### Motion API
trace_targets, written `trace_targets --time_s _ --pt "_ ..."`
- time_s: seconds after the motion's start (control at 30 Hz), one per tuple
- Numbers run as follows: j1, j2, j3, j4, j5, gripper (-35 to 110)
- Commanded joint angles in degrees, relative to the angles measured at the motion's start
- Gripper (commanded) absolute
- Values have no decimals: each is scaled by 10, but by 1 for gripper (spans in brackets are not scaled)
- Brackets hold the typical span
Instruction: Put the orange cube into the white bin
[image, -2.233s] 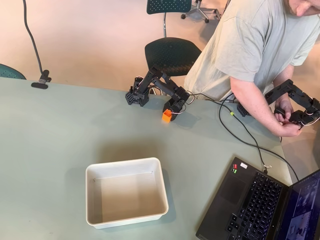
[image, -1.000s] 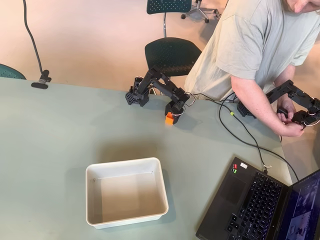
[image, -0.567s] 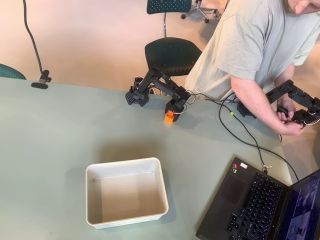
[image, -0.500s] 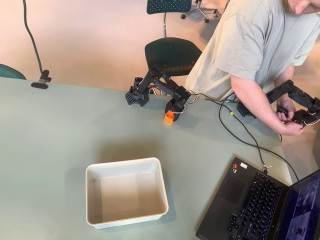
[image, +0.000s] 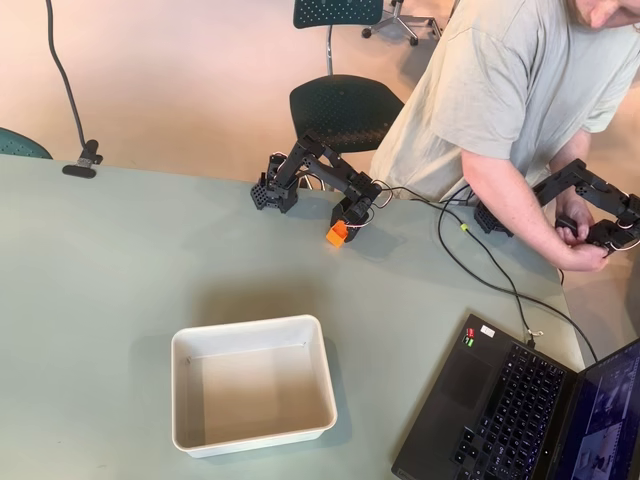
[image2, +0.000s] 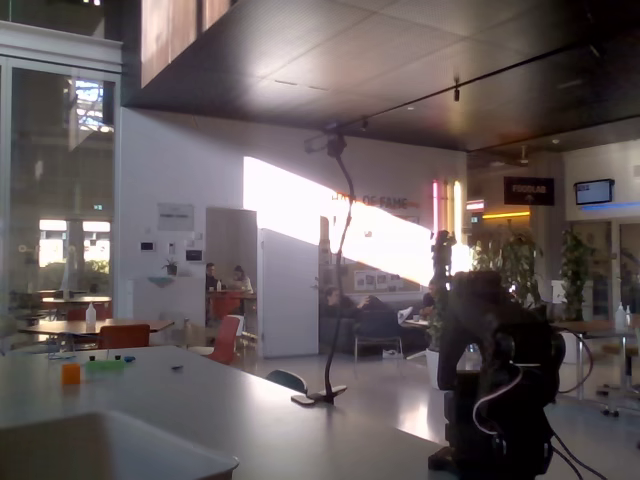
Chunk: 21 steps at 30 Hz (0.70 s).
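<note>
My pincer (image: 341, 224) points down at the table's far edge, its black fingers pinched on the cube (image: 337, 233), which shows as a small bright orange block with flat faces, tilted a little and sitting at the fingertips; from overhead I cannot tell whether it rests on the table (image: 110, 270) or hangs just above it. My arm (image: 310, 165) is black, angular plastic, folded back to its base at the far edge, with thin wires looping off the wrist. In the fixed view my arm (image2: 497, 380) is a dark backlit bulk at the right with a pale cable curling down its front, and the fingers cannot be made out there. The table is a smooth, matte, pale grey-green sheet. The bin (image: 252, 384) lies well apart from the cube, toward the near edge: a shallow white plastic rectangle with rounded corners and a raised rim, nothing in it; its rounded corner (image2: 120, 455) shows at the fixed view's bottom left. A black laptop (image: 510, 410) sits open at the near right corner, a black cable (image: 470, 262) snaking to it. A person in a pale grey shirt (image: 500, 90) leans in behind the far right edge.
</note>
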<state>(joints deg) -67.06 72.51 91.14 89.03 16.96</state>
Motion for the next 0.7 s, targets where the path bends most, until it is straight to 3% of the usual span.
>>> trace_targets --time_s 0.0,0.23,0.67 --pt "17 25 -33 -3 -3 23" --pt "87 27 -172 -3 -3 23" --pt "353 39 -707 -4 -5 23"
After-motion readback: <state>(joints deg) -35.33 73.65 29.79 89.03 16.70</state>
